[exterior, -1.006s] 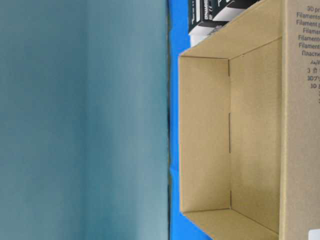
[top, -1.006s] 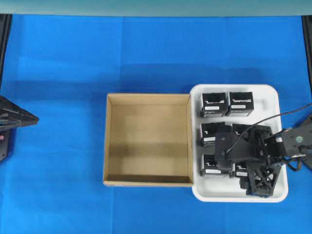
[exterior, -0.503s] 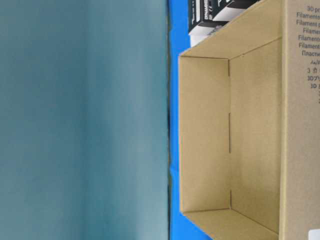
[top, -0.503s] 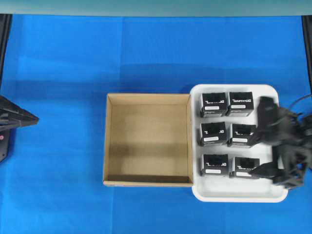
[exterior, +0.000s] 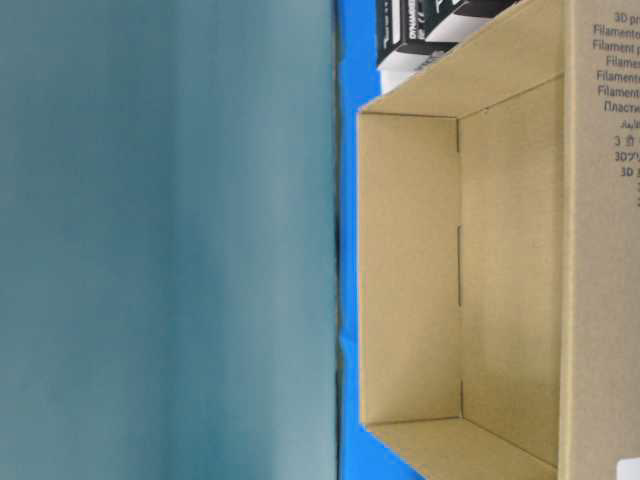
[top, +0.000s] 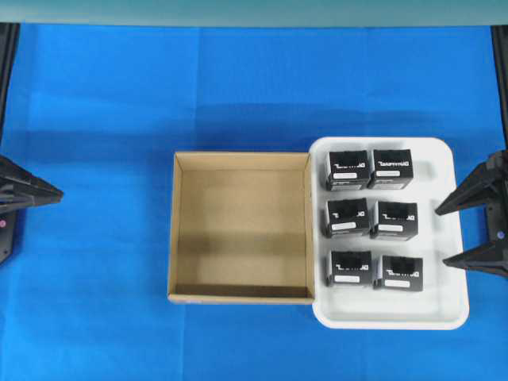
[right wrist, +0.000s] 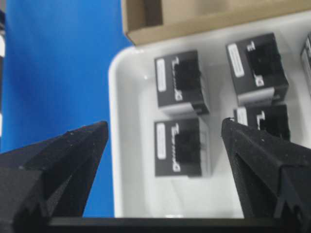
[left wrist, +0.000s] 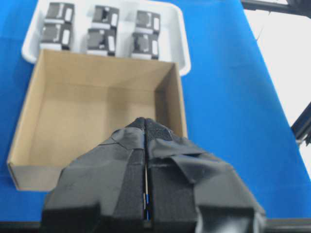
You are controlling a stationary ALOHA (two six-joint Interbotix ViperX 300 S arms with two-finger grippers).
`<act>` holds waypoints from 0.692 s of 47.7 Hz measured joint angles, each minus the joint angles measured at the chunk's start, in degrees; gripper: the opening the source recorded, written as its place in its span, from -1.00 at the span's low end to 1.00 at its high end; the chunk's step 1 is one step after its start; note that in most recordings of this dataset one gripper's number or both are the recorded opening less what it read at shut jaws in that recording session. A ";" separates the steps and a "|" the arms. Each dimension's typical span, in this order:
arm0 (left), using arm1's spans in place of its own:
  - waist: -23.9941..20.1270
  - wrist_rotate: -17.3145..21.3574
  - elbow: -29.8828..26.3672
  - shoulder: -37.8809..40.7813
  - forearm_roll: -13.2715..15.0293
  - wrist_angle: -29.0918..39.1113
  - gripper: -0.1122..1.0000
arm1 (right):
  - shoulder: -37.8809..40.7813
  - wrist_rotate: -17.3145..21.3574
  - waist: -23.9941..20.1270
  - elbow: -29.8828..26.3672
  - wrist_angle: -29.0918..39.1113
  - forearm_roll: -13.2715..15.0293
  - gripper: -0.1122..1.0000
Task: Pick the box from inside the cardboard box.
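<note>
**Figure: Cardboard box emptied; right arm withdrawn to the frame's right edge.**

A second ago the right end effector (top: 475, 238) hovered over the white tray (top: 452, 230); now it is still moving slowly, jaws spread wide, holding nothing. The cardboard box (top: 181, 230), centre frame, is bare, and all six black boxes (top: 350, 265) rest in the tray, so the task looks complete. The left end effector (left wrist: 146, 145) is closed, empty. Readable print: "Filament" on the cardboard wall; box lettering is illegible.

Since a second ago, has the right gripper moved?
Yes. In the overhead view the right gripper has pulled back rightward, off the black boxes to the right rim of the white tray; it is open and empty.
</note>
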State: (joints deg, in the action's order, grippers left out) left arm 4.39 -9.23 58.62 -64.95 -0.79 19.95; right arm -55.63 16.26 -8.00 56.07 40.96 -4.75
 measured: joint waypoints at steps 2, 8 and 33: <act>0.00 0.00 0.00 0.09 0.00 0.00 -0.89 | -0.09 0.00 -0.09 -0.09 0.88 0.18 0.93; 0.00 0.18 0.00 0.09 0.00 0.00 -0.89 | -0.35 0.00 -0.09 -0.09 2.55 1.49 0.93; 0.00 0.26 0.00 0.09 0.00 0.26 -0.89 | -5.10 0.00 0.26 -1.32 7.91 6.77 0.93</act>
State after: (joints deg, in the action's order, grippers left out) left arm 4.39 -8.96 58.62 -64.86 -0.79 20.21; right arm -60.73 16.26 -7.73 54.76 48.87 2.02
